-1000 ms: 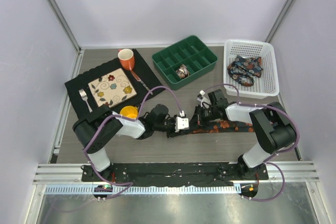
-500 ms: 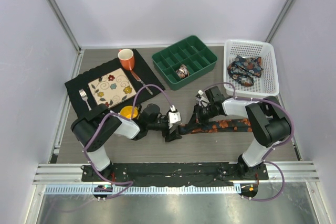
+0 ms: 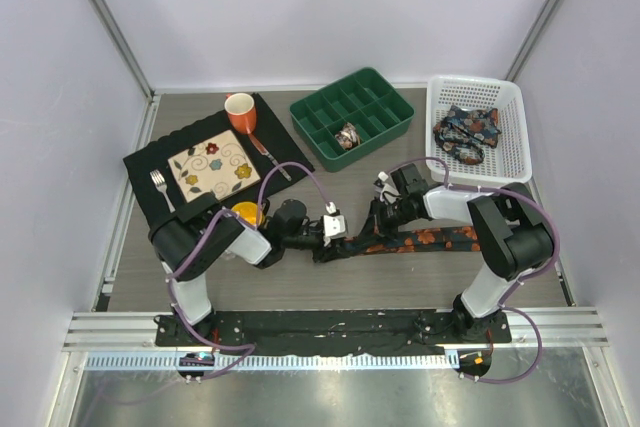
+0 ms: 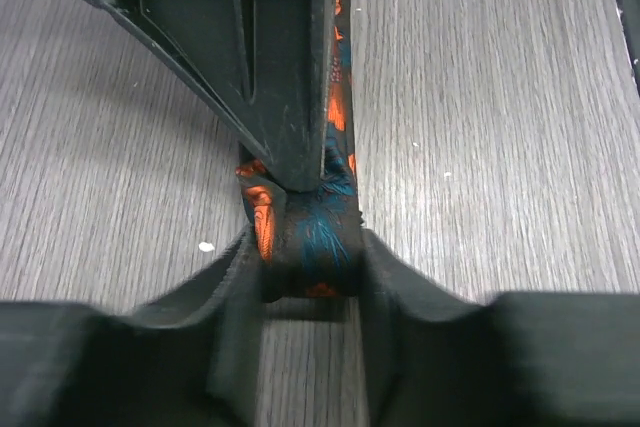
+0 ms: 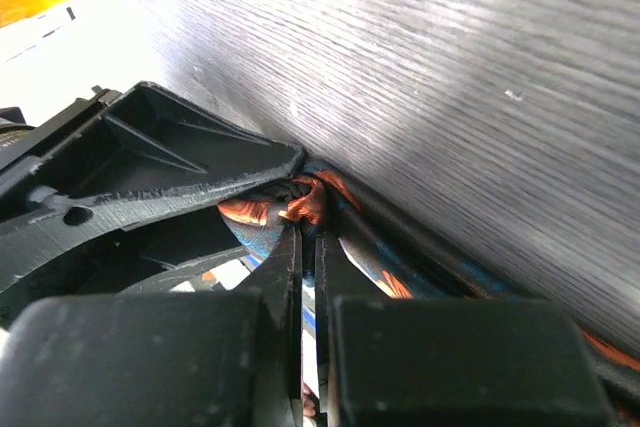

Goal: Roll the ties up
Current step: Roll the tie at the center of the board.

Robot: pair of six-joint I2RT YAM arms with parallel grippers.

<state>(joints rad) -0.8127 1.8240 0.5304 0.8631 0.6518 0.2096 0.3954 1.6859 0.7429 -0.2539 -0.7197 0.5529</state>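
A dark tie (image 3: pixel 430 239) with orange print lies as a strip along the table's near middle. Its left end is folded into a small coil (image 4: pixel 318 227). My left gripper (image 3: pixel 338 243) is shut on that coil, one finger against each side (image 4: pixel 308 272). My right gripper (image 3: pixel 372 225) meets it from the right, its fingers almost together and pinched on the same folded end (image 5: pixel 308 217). One of its fingers (image 4: pixel 270 67) comes down into the coil in the left wrist view. More ties (image 3: pixel 466 132) lie bundled in the white basket (image 3: pixel 475 82). One rolled tie (image 3: pixel 347 136) sits in the green tray (image 3: pixel 375 74).
A black placemat (image 3: pixel 150 162) at the left holds a floral plate (image 3: pixel 212 167), a fork (image 3: pixel 160 187) and an orange mug (image 3: pixel 240 110). A yellow cup (image 3: pixel 245 213) sits just behind my left arm. The enclosure walls stand close on both sides.
Both grippers have shifted a little to the left with the tie's end between them, and the left arm has drawn in. Over the last half second little has moved.
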